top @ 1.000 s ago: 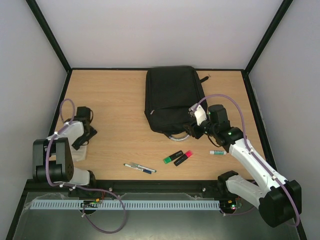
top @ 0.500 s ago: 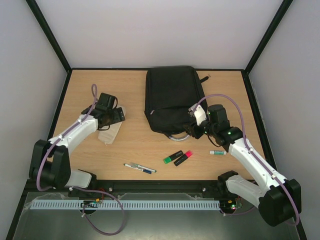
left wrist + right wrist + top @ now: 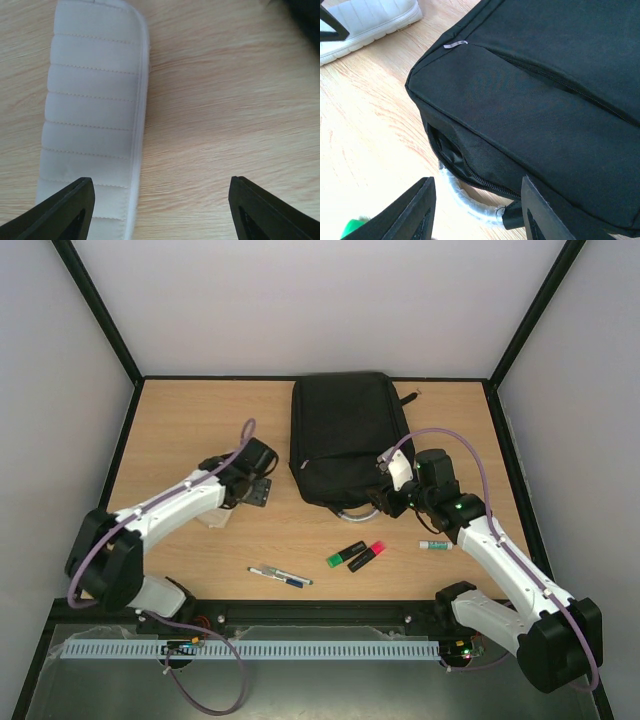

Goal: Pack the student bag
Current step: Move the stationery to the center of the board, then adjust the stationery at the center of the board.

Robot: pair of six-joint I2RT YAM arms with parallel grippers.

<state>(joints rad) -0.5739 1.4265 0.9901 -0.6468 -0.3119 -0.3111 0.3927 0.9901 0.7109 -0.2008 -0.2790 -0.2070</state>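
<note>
Packing looks barely begun. The large black soft fabric student bag (image 3: pixel 345 430) lies flat at the middle back of the pale wood-grain desk (image 3: pixel 200 420); its near-end zip is parted a little above the grey-silver loop handle (image 3: pixel 470 204); everything that might go in appears to be outside it. A white quilted padded pouch (image 3: pixel 92 115), ribbed by stitched seams, lies left of the bag; two slim pens, a green highlighter (image 3: pixel 345 555), a pink highlighter (image 3: pixel 368 554) and a small white tube with a green end (image 3: pixel 436 545) lie nearer the front edge; all of these are left to load. The left pincer (image 3: pixel 160 200) hovers spread over bare wood just beside the pouch, holding nothing; the right pincer (image 3: pixel 477 210) stands part-spread astride the handle, pinching nothing that I can see. The bag's weave is matte and slack; the highlighters are chunky hard plastic.
</note>
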